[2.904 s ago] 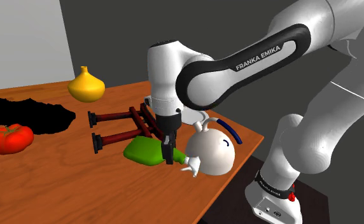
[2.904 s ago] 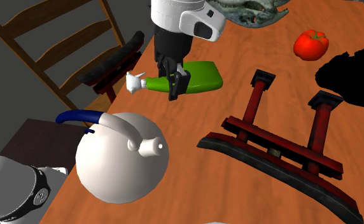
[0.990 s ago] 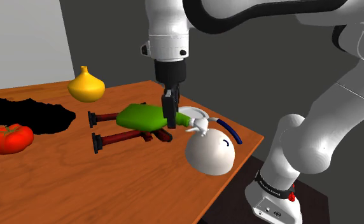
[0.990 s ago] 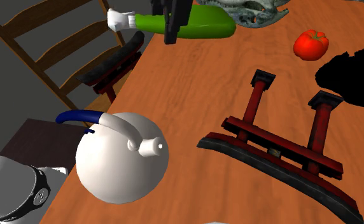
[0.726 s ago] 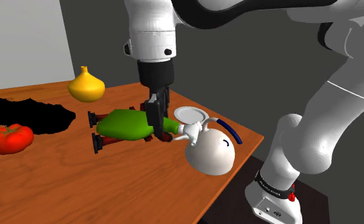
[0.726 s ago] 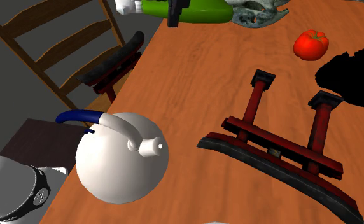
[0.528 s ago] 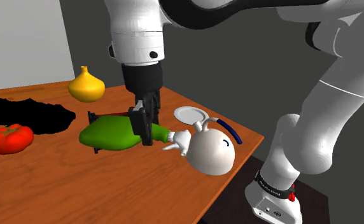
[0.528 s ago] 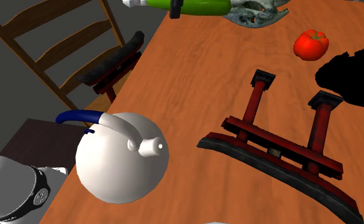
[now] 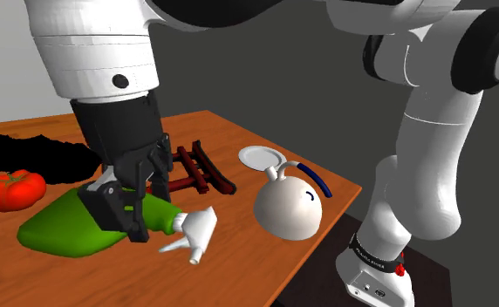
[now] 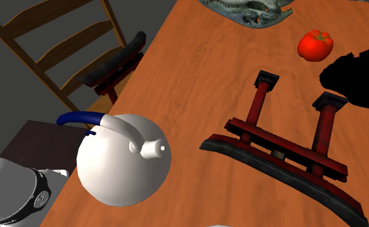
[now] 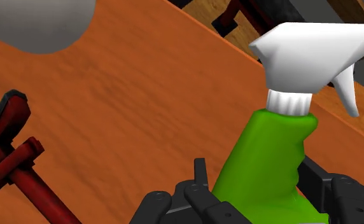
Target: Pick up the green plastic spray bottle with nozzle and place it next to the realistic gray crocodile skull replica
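Seen from the shoulder view, a red tomato (image 9: 14, 189) sits on the wooden table (image 9: 215, 131) to the left of the gripper (image 9: 139, 205). The black fingers are clamped tight on the neck of the green spray bottle (image 9: 60, 228). It lies sideways over the table, its white nozzle (image 9: 195, 232) sticking out to their right. Just behind the gripper is a dark red rack (image 9: 200, 170), and further right a white kettle (image 9: 289, 209). The grey skull (image 10: 248, 9) rests near the tomato.
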Robot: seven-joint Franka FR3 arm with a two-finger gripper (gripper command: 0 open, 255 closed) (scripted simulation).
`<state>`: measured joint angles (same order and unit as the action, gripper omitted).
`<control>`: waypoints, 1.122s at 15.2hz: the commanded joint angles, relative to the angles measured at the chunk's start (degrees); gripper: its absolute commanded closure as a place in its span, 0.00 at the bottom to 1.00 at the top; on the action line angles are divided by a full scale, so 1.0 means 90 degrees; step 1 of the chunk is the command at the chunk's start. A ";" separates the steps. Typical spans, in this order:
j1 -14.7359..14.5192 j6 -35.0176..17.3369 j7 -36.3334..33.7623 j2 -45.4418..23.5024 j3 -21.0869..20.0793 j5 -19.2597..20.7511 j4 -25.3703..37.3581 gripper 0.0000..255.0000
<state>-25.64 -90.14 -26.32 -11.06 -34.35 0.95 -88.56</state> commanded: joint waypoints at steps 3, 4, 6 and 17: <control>-0.0677 0.0386 -0.0686 -0.1157 -0.0118 0.0586 0.1405 1.00; -0.0672 0.0291 -0.0673 -0.1136 -0.0096 0.0570 0.1294 1.00; -0.0641 0.0106 -0.0658 -0.1107 -0.0088 0.0555 0.1081 1.00; -0.0532 -0.0842 -0.0618 -0.1092 -0.0053 0.0559 0.0108 1.00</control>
<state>-30.53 -96.89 -31.88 -21.07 -34.81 6.06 -86.66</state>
